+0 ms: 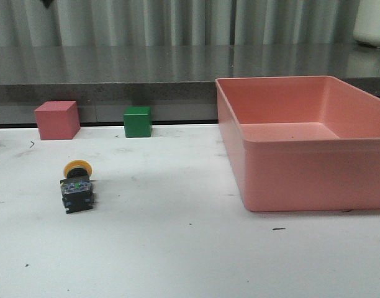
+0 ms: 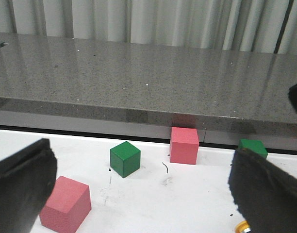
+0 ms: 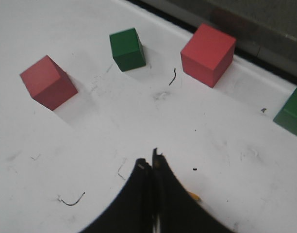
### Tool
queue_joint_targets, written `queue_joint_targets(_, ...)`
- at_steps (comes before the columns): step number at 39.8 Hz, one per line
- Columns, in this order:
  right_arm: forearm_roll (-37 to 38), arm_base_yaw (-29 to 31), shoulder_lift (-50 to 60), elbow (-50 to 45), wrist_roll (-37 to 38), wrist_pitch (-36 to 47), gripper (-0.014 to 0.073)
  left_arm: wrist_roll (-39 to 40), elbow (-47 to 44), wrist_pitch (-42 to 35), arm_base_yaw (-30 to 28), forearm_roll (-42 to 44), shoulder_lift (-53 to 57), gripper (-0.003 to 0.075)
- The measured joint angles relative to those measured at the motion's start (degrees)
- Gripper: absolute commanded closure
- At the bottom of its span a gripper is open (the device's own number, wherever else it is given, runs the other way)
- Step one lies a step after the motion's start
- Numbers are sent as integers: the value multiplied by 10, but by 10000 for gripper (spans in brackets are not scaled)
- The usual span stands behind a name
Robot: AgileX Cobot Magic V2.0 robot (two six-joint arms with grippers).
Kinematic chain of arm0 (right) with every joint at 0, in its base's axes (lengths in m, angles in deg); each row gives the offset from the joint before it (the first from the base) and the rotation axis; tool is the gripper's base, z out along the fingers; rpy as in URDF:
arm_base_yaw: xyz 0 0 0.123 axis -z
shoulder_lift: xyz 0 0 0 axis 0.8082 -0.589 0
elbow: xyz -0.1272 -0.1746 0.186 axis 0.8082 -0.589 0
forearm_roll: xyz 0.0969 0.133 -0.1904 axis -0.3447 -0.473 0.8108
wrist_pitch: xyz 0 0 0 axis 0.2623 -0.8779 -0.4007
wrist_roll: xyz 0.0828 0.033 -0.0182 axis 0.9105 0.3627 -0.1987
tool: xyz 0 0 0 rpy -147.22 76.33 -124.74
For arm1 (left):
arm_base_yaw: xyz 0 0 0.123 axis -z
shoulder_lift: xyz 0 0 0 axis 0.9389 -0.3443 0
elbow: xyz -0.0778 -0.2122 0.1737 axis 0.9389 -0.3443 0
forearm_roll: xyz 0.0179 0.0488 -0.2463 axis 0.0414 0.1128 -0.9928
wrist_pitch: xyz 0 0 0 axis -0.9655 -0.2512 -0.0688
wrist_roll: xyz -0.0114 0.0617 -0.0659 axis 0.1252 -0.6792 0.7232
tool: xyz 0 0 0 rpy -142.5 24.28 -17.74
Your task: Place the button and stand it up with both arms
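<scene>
Both grippers are showing mainly in their own wrist views. Left gripper (image 2: 143, 194) is hanging above the table with its two dark fingers (image 2: 20, 187) spread wide apart and nothing between them. Right gripper (image 3: 152, 167) is pointing down at the white surface with its fingers pressed together tip to tip, holding nothing that can be seen; a small orange-yellow sliver is peeking out just beside them, too little to identify.

Going by size, the white table (image 1: 177, 248) is filling the lower part of the front view, with a grey stone-like counter (image 1: 115, 65) running along behind it. On the right side of the table a big pink bin (image 1: 302, 180) is sitting with its open top facing up. At the back left, a pink cube (image 1: 56, 120) and a green cube (image 1: 138, 121) are sitting near each other but apart, close to the counter's edge. The button (image 1: 77, 186) is lying on its side on the left part of the table, well apart from the bin and in front of the cubes, its yellow cap pointing toward the back and its black body toward the camera.
</scene>
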State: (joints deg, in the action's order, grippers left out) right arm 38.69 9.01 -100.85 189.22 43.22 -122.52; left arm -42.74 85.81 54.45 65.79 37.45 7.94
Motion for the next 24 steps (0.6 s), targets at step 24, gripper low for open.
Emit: queue_joint_targets(24, 30, 265, 522, -662, -67, 0, 662, 0, 0, 0, 0, 0, 0, 31)
